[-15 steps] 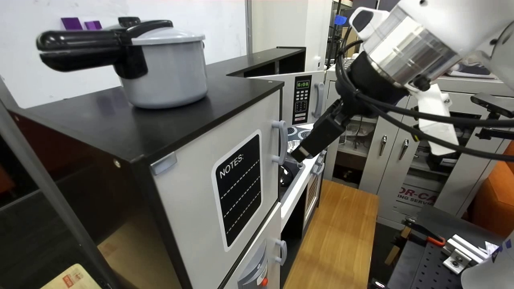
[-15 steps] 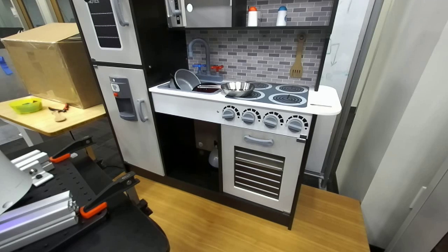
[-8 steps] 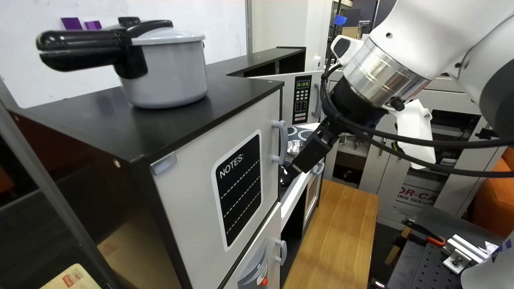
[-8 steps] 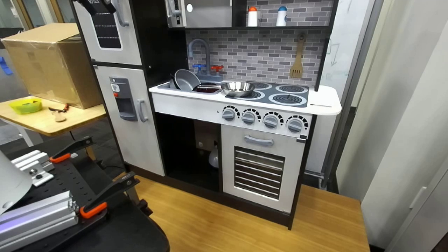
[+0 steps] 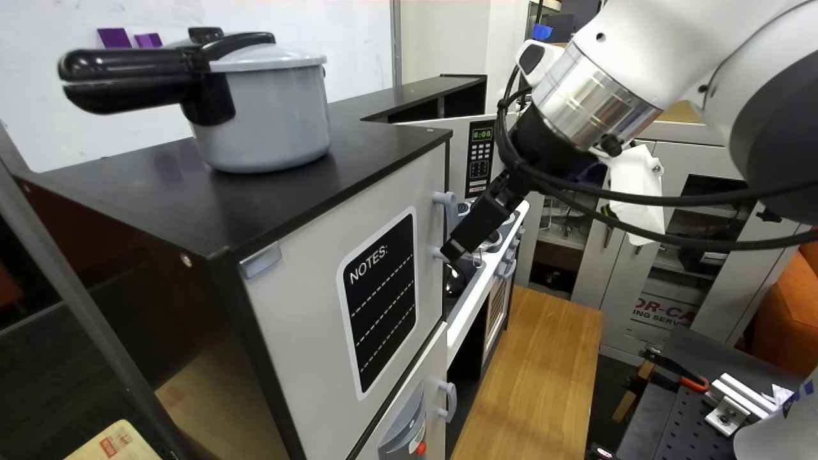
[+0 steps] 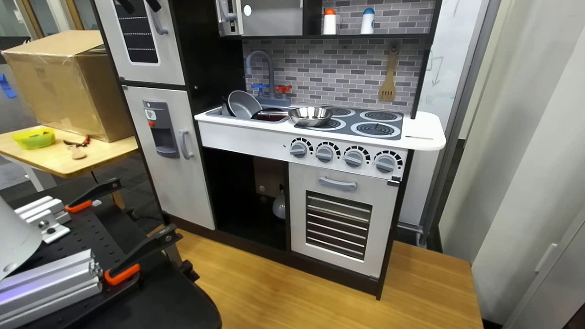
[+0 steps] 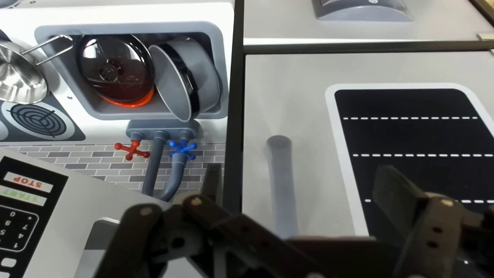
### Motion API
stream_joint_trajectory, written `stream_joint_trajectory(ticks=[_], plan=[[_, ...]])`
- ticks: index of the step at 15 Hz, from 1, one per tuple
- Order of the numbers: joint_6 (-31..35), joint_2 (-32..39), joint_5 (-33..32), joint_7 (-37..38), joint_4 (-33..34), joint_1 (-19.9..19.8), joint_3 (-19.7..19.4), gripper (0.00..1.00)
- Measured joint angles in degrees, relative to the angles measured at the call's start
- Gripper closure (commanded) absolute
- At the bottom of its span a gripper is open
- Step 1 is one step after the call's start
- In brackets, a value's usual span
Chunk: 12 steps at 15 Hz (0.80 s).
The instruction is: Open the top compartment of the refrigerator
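Claw (image 7: 299, 175) nearest in wrist view, jaws spread wide; grey upper handle (image 7: 283, 185) shows in the gap btwn them, contact can't be told. In an exterior view its black fingers (image 5: 457, 244) tilt down & overlap that handle; in an exterior view just the dark fingertips (image 6: 154, 5) show, apart, at the top edge.

Right behind: top compartment (image 7: 297, 77), i.e. white upper door of the fridge (image 5: 275, 198), closed flush, w/ black NOTES panel (image 7: 409, 133), dashed white lines & white border. Below it, lower door (image 6: 160, 192), also closed, w/ own handle & grey dispenser (image 6: 161, 130). Grey lidded pot (image 5: 268, 115) w/ black grip stands upright on the fridge top.

Next to fridge: sink (image 7: 127, 29) w/ grey pan (image 7: 170, 83) tipped on its side & dark round lid (image 7: 114, 73). Blue & red taps (image 7: 183, 150) at its back. Steel pan (image 6: 311, 118) sits on stovetop (image 6: 351, 119), its wire handle reaching over the sink edge. Microwave door (image 5: 457, 172) swung out. Wood tabletop (image 6: 256, 292) carries the kitchen unit (image 6: 247, 139).

Farther back: wooden spatula (image 6: 387, 84) hangs on brick-pattern wall (image 6: 315, 73), 2 white bottles (image 6: 330, 23) (orange cap, blue cap) on the shelf (image 6: 388, 36) above. Bkgd: cardboard box (image 6: 68, 87) & yellow-green bowl (image 6: 33, 139) on a separate light-wood tabletop (image 6: 55, 162), plus grey glass-fronted cabinets (image 5: 591, 284).
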Motion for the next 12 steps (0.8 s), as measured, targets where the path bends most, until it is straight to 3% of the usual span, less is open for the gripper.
stream_joint_trajectory(ticks=[12], plan=[[2.0, 1.9, -2.0, -2.2, 1.4, -1.4, -1.0, 0.0]])
